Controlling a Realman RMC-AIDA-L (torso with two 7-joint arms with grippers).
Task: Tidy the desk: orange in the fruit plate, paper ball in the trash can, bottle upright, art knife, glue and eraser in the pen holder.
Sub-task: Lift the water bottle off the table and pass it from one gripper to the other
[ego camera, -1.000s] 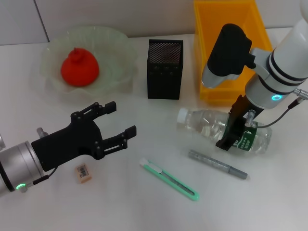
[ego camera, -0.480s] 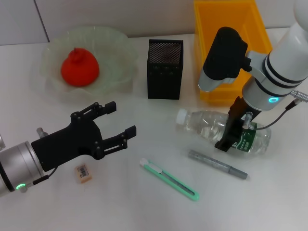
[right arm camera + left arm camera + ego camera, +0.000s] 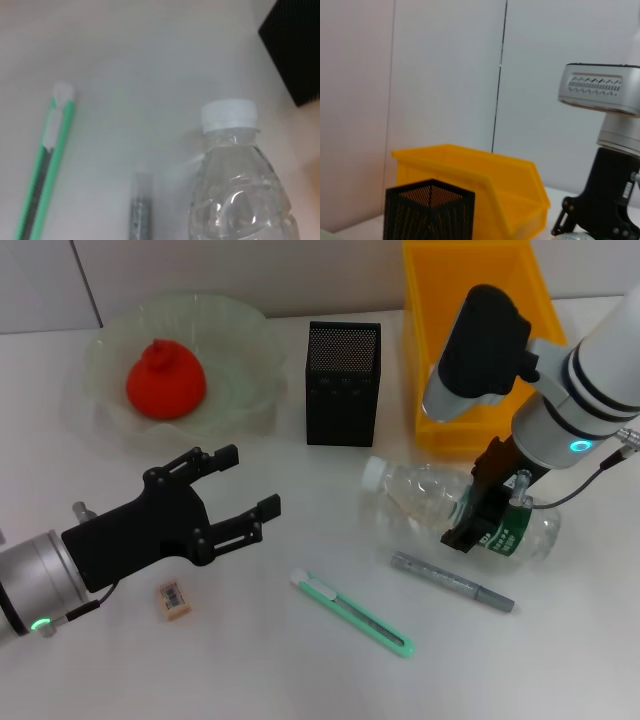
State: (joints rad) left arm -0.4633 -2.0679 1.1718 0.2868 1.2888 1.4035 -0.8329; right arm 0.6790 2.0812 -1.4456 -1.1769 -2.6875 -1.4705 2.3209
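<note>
As the bottle (image 3: pixel 455 510) has lifted its capped end off the desk (image 3: pixel 250 660) near the right edge, I judge uprighting begun: right gripper (image 3: pixel 485 515) fingers stay clamped at its label, while left gripper (image 3: pixel 235 485) hovers open.

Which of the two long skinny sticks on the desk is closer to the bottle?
The grey glue. It lies just in front of the bottle; the mint-green art knife lies farther off, toward the robot's left.

a white desk (image 3: pixel 300 660) stands against a pale panelled wall (image 3: pixel 445 75).
</note>
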